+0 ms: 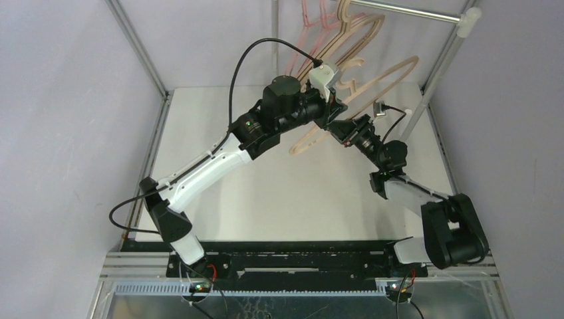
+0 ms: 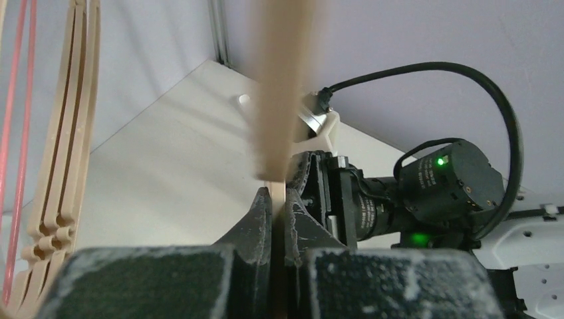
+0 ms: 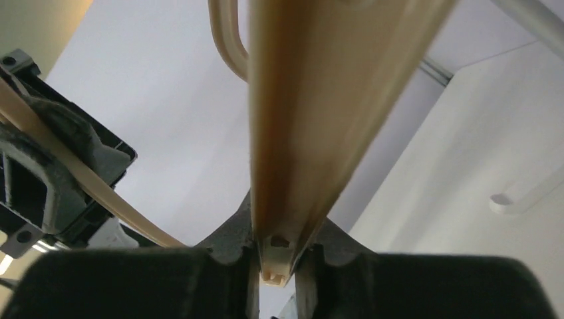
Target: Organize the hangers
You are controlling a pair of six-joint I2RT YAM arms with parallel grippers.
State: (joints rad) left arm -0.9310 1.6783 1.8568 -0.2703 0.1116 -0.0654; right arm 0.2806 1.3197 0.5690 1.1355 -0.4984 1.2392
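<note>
A thick beige hanger (image 1: 394,71) is held in the air between both arms, above the back of the table. My left gripper (image 1: 330,106) is shut on one thin bar of it (image 2: 277,189). Just below and to the right, my right gripper (image 1: 340,126) is shut on a wider beige bar (image 3: 292,133), which its jaws touch on both sides (image 3: 282,242). Several more hangers, beige (image 1: 356,30) and pink-red wire (image 1: 307,26), hang from the rack rail behind. In the left wrist view they hang at the left edge (image 2: 63,166).
The silver rack rail (image 1: 399,11) runs across the top right, with upright poles at the back left (image 1: 136,43) and right (image 1: 439,66). Grey walls close in on both sides. A black cable (image 1: 236,73) loops above the left arm.
</note>
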